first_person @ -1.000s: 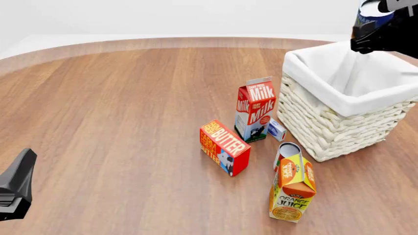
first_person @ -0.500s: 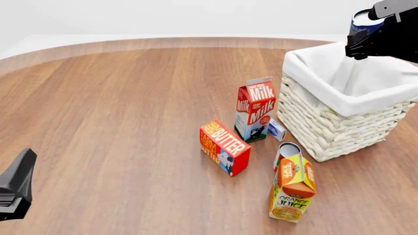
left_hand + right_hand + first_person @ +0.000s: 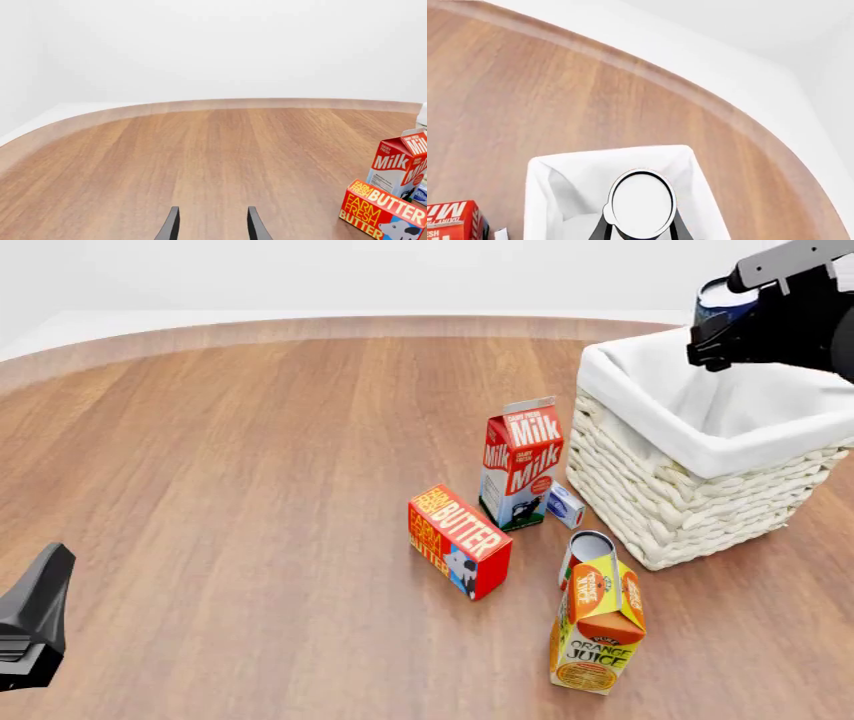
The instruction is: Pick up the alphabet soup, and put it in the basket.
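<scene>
Left wrist view: the left gripper [image 3: 210, 225] idles with fingers apart over bare table [image 3: 200, 150], holding nothing. Front view: the right gripper [image 3: 734, 325] carries the alphabet soup [image 3: 727, 298] in the air above the basket [image 3: 694, 490] — over its far part, high enough to clear the rim. Right wrist view: the fingers clamp the can's sides, its pale top facing the camera, with the white liner [image 3: 560, 190] directly below — ready, I judge, for release.

our right gripper [image 3: 639, 226] raised high, fingers clamped on either side of the alphabet soup [image 3: 642, 203], can top facing our wrist camera | our left gripper [image 3: 212, 225] low, level, fingers parted with nothing between them
</scene>
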Motion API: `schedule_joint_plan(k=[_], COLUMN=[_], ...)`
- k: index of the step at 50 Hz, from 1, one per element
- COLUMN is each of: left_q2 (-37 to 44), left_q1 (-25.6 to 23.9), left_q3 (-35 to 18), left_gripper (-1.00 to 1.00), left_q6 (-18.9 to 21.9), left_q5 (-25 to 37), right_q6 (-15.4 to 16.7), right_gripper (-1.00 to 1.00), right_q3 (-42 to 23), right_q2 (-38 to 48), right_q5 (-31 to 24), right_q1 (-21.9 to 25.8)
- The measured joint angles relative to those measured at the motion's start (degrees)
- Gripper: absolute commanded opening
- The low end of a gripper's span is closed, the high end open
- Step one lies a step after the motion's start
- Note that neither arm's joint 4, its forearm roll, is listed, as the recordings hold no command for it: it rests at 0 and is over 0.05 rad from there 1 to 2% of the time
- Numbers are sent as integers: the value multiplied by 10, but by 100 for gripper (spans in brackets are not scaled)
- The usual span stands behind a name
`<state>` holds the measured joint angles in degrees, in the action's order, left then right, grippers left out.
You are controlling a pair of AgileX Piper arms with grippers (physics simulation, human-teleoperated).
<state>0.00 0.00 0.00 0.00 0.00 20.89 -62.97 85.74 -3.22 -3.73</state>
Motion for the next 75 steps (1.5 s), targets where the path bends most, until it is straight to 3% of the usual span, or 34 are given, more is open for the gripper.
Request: schedule_joint_plan(k=[44,75], left_q2=[0,0], left_q1=[0,0], left_q3=[0,0], left_gripper=[100,100], left_q6=[0,0], left_q5=[0,0], right_q6=[24,20], right_gripper=[-100,-100], right_q3=[-27,-45], right_q2=[51,86], right_q5=[-50,-70], right_q1=[-23,-45])
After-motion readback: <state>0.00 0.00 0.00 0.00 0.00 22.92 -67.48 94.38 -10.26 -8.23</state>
